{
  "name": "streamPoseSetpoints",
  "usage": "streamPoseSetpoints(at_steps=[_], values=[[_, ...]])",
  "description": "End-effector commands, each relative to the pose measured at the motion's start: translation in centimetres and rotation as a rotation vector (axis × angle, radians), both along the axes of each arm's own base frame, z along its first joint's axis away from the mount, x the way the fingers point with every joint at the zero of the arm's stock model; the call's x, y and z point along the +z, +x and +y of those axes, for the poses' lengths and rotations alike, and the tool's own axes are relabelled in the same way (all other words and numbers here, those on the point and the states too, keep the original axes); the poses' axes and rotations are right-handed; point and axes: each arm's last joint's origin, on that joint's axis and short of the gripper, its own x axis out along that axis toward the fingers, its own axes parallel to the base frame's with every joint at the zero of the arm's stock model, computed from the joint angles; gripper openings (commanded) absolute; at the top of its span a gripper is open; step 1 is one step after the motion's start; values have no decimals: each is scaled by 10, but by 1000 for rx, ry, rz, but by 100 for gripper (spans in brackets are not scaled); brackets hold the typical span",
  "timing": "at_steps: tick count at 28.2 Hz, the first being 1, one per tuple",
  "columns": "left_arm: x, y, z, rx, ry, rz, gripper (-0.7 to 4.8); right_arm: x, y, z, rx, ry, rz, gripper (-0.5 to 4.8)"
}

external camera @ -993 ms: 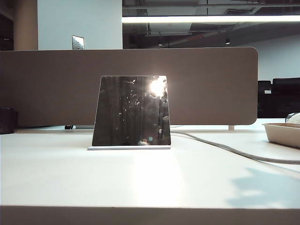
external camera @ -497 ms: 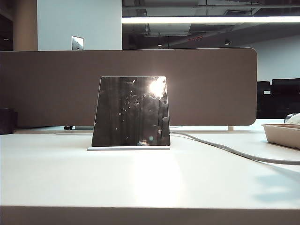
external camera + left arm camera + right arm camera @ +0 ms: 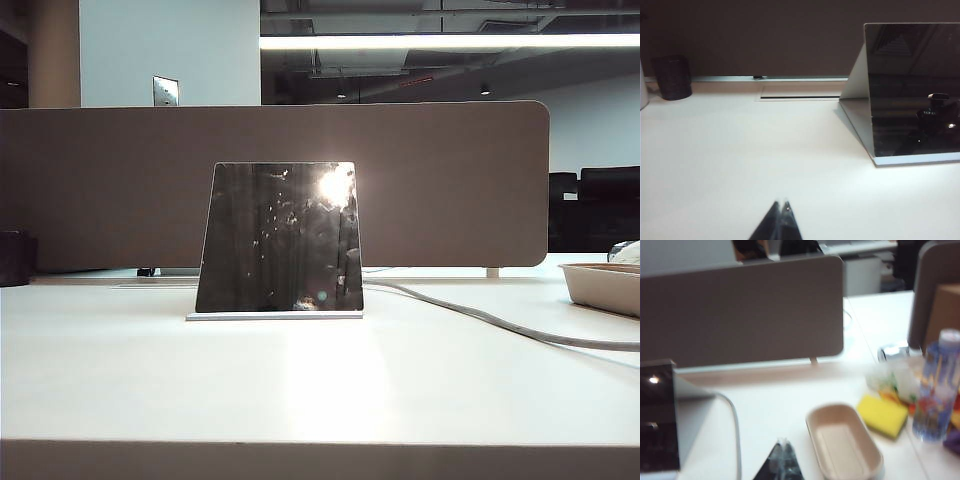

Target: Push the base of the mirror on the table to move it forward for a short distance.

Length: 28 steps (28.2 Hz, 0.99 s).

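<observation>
Mirror (image 3: 280, 238) upright on base (image 3: 275, 316), left of centre on the surface (image 3: 320, 385), in front of the brown partition panel (image 3: 450, 180). Glint high on the right of the mirror face.

Change over the last second: soft shadow on the surface at lower right, broad a second ago, fainter half a second ago, now gone from the exterior view. Mirror and base in the same spot across all three exterior frames. Read as: right arm drawn away from the near right of the surface, no contact with the base.

Left gripper (image 3: 781, 221): tips together, nothing between them, low over bare surface, well apart from the mirror (image 3: 912, 87) and base (image 3: 915, 159), which sit off to one side ahead.

Right gripper (image 3: 782, 460): tips appear together, picture blurred; near the beige tray (image 3: 842, 447), yellow sponge (image 3: 883, 416) and bottle (image 3: 935, 385) beyond it. Mirror (image 3: 657, 417) far to the side.

Judgement: push already done. Cable (image 3: 500, 325) trails from behind the mirror; possible drag.
</observation>
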Motion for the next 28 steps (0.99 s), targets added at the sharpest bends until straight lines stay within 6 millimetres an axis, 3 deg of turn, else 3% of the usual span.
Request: streamPoseSetpoints(at_steps=[1,10,16,21,28], values=[[1,0,0,2,4,-12,-1,-23,1,1,-6,-32,-13,0],[1,0,0,2,4,-12,-1,-113,1,10,73,-82,-127,0],[1,0,0,2,4,-12,-1,-154,-5,19,142,-102,-225,0],[1,0,0,2,4,-12,-1,-162,-8,24,175,-146,-228,0],[1,0,0,2,4,-12,-1,-161,-11,30,91,-218,-247,0]])
